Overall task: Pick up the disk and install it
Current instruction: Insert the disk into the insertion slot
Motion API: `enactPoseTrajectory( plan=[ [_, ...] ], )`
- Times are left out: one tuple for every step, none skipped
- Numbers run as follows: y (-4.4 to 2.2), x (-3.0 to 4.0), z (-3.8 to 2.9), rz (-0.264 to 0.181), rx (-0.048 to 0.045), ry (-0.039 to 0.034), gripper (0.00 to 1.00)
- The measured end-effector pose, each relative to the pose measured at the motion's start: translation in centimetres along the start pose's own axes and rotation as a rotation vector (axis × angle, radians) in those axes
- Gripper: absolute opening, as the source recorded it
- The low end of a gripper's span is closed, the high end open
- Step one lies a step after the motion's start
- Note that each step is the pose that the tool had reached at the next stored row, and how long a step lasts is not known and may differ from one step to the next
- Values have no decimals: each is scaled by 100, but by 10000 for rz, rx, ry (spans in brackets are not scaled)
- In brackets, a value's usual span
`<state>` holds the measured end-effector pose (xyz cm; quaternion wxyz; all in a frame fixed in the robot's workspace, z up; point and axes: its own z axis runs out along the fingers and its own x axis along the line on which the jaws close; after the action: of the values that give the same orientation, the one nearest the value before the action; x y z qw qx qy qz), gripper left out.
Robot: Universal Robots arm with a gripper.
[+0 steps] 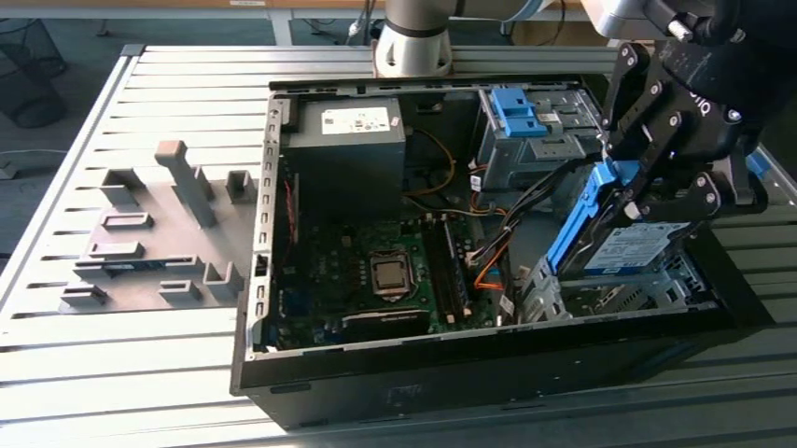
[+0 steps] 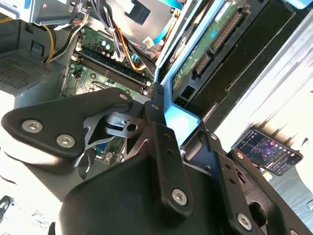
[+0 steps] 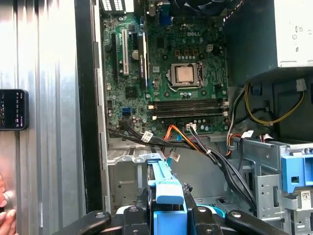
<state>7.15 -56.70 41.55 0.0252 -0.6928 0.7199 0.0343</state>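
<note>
One disk (image 1: 629, 245) hangs tilted in my end effector (image 1: 660, 198), which is clamped tight across its upper end. Its lower edge sits just inside the drive bay (image 1: 598, 297) of the open computer case (image 1: 268, 187), angled, I judge, for sliding in.

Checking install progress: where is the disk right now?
In the exterior view the disk is at the right, gripped at a tilt by the end effector, its lower end in the metal drive cage inside the open computer case.
</note>
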Motion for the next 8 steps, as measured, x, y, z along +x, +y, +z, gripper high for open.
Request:
enactPoseTrajectory(
  plan=[
    [0, 0, 0, 0, 0, 2, 37],
    [0, 1, 1, 0, -2, -2, 37],
    [0, 2, 1, 0, -1, 4, 38],
    [0, 4, 0, 1, 1, 12, 38],
    [0, 5, 0, 1, 1, 16, 46],
    [0, 5, 0, 0, 1, 17, 46],
    [0, 5, 0, 0, 0, 17, 53],
    [0, 5, 0, 0, 1, 17, 53]
  ],
)
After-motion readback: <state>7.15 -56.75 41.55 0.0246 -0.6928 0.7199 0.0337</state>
